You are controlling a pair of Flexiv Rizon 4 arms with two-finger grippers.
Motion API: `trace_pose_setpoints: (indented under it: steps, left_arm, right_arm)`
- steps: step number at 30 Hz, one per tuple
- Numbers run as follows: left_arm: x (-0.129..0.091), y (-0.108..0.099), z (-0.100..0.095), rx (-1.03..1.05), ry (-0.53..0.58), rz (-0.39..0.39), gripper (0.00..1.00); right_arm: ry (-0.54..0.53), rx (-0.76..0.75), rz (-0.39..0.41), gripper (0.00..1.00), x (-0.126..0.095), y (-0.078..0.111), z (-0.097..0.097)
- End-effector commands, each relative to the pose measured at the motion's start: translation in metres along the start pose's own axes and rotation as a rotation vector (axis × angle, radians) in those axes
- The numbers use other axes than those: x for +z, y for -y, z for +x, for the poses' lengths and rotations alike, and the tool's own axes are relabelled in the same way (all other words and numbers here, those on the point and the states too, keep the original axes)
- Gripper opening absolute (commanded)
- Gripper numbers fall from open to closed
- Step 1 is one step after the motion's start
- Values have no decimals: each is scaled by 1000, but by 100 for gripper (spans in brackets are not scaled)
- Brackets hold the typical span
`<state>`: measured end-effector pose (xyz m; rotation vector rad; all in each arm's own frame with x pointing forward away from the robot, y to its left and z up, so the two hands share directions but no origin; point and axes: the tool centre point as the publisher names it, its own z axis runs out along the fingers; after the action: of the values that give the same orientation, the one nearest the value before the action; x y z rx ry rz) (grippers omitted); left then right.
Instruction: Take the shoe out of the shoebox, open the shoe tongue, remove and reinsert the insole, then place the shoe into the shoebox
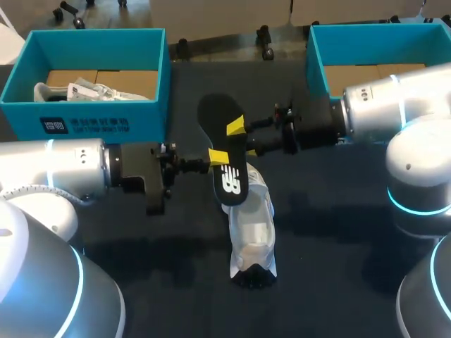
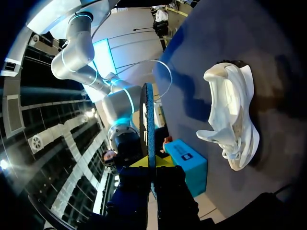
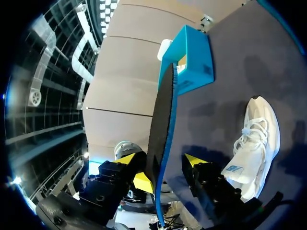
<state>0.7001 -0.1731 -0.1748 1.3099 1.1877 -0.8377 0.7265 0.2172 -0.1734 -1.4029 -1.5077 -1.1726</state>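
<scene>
The black insole (image 1: 224,151) with a blue underside is held flat above the table's middle. My left gripper (image 1: 220,156) is shut on its nearer part; in the left wrist view the insole (image 2: 150,120) rises edge-on from between the yellow tips of that gripper (image 2: 151,165). My right gripper (image 1: 236,128) straddles the insole (image 3: 163,115) farther out. In the right wrist view, the right gripper (image 3: 165,165) is open, with one fingertip (image 3: 196,160) standing clear of the insole. The white shoe (image 1: 252,229) (image 2: 230,115) (image 3: 252,139) lies on the dark table below.
An open teal shoebox (image 1: 84,120) (image 3: 192,57) holding another white shoe (image 1: 77,90) stands at the back left. A second teal box (image 1: 317,63) (image 2: 187,160) stands at the back right, partly behind my right arm.
</scene>
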Motion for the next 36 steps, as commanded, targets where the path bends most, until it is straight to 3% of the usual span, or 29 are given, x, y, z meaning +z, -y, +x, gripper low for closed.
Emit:
trace_pose_setpoints:
  steps: [1, 5, 17, 30, 36]
  left_arm:
    - [1, 0, 0, 1, -1, -2, 0]
    - [1, 0, 0, 1, -1, -2, 0]
    - [1, 0, 0, 1, -1, -2, 0]
    - [1, 0, 0, 1, -1, -2, 0]
    - [1, 0, 0, 1, -1, -2, 0]
  right_arm:
    - [-3, 1, -25, 58, 3, 8, 1]
    - [-5, 0, -26, 48, 5, 9, 3]
    - [-16, 7, -31, 39, 3, 8, 2]
    - [-10, -4, -33, 18, 3, 8, 10]
    - [-21, -17, -30, 1, 4, 8, 10]
